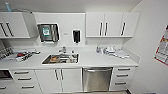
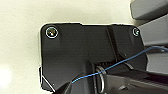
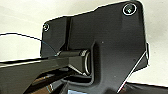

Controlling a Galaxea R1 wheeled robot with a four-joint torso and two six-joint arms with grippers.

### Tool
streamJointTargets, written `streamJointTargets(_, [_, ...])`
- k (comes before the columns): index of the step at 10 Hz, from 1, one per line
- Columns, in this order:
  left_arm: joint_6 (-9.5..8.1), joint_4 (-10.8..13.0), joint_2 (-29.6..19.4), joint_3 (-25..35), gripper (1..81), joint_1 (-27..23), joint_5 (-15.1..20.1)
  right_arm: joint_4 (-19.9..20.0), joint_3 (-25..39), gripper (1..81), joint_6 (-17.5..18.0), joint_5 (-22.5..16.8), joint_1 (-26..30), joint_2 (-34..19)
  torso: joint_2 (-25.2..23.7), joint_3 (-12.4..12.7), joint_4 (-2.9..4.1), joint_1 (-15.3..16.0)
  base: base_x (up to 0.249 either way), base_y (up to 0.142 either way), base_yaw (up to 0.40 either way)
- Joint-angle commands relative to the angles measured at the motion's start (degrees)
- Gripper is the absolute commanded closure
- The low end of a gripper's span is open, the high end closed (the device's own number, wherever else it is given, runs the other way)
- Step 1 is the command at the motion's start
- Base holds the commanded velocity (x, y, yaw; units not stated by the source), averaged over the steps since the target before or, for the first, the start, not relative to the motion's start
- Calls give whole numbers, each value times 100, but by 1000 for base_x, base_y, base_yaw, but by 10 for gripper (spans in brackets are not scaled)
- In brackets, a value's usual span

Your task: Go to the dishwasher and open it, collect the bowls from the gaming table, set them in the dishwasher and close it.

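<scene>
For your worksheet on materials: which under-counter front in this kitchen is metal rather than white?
The dishwasher, between the double-door cabinet and the right-hand drawers; its steel front is closed.

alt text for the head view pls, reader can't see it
A closed stainless-steel dishwasher sits under a white kitchen counter, between white cabinet doors and a stack of drawers. A sink holding items is set in the counter to its left, with white wall cabinets above.
</scene>
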Motion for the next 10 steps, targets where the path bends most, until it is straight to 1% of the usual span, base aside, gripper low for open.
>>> streamJointTargets(1, [-13, -23, -82, 31, 10, -281, 298, -10, 34, 10, -11, -351, 271, -120, 0, 0, 0, 0, 137, 0, 0])
streamJointTargets(10, [-14, -23, -73, 31, 10, -289, 298, -10, 17, 10, -11, -343, 280, -94, -2, 0, 0, -1, 141, 0, 0])
